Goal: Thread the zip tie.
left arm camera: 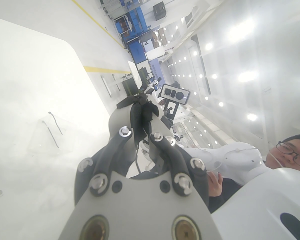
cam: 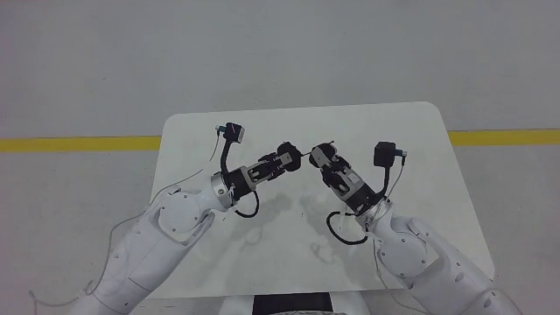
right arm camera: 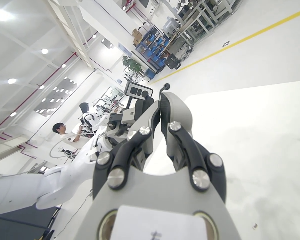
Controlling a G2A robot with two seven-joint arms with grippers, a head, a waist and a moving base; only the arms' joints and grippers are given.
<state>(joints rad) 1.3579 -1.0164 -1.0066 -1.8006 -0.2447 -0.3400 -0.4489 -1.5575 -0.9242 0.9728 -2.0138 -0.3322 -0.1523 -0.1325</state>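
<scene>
Two grippers are hovering tip to tip above the table (cam: 402, 131); the right gripper (right arm camera: 160, 101) is pinching the zip tie (right arm camera: 164, 87), head poking away from the left gripper (left arm camera: 140, 106), whose jaws are pressing together, hold unclear.

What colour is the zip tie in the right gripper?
Black. The zip tie shows best in the right wrist view, poking past the right gripper.
</scene>
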